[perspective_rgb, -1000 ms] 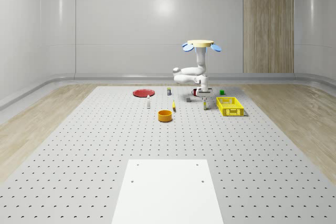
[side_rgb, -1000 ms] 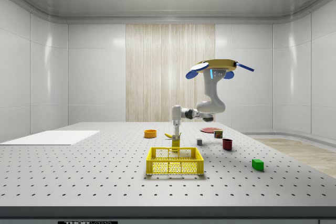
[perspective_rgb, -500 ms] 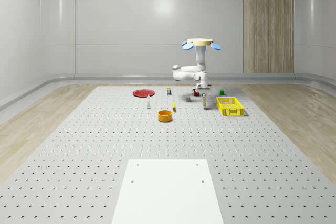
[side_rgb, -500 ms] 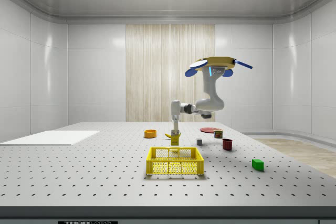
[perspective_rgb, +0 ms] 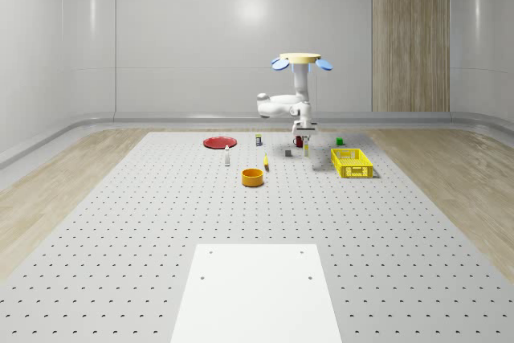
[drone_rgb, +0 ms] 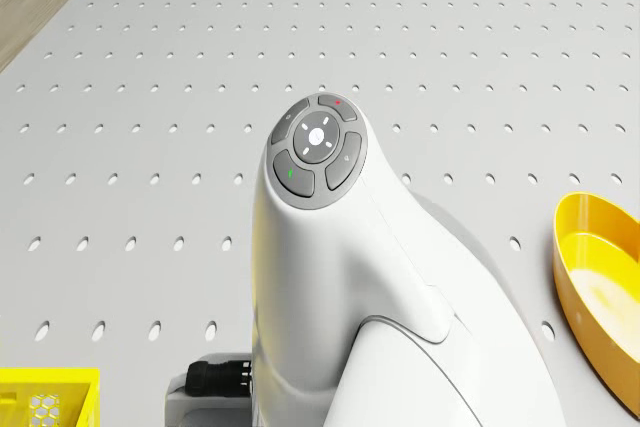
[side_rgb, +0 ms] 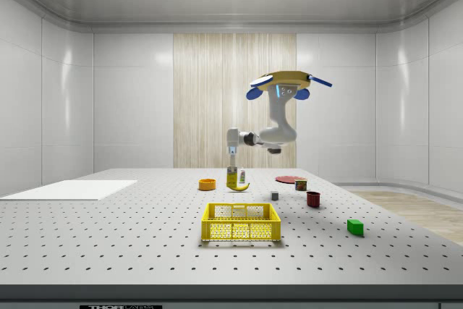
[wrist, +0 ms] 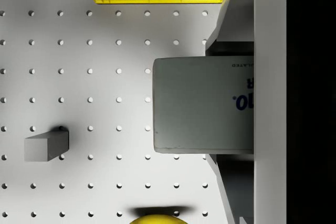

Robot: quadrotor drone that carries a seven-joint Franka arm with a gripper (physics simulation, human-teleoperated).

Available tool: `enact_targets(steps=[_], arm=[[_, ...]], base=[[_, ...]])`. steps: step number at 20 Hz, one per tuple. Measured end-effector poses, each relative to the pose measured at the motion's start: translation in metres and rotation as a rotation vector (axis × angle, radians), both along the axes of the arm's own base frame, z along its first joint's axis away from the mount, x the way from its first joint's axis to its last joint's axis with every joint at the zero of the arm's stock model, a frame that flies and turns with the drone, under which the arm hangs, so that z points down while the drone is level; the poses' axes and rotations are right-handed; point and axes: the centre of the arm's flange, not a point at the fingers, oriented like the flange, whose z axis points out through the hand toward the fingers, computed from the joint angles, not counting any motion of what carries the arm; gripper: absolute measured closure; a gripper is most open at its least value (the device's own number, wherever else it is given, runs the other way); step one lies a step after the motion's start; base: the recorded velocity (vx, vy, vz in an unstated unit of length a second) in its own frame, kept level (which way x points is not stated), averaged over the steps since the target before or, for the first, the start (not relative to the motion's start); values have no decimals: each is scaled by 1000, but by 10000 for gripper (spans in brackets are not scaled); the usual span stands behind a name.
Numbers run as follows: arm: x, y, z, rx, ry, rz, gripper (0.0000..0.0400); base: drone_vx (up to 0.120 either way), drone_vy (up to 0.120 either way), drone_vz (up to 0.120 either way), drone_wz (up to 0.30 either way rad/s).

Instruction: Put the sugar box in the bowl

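Claw [side_rgb: 231,171] pinching the sugar box [side_rgb: 231,176] has risen higher above the table [side_rgb: 108,229] with the drone [side_rgb: 281,79].

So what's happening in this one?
The drone hovers above the perforated table, between the orange bowl and the yellow basket. Its arm hangs down with the pincer shut on the sugar box, held clear of the surface. The box is not yet over the bowl, so the carry across is what remains.
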Motion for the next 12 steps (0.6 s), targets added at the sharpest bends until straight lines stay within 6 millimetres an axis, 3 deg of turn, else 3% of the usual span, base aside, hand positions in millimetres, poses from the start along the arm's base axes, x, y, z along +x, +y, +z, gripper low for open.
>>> enact_targets(steps=[7, 12], arm=[[0, 0, -1, 0, 0, 1, 237], [0, 0, -1, 0, 0, 1, 237]], base=[[120, -120, 120, 0], [120, -120, 0, 0]])
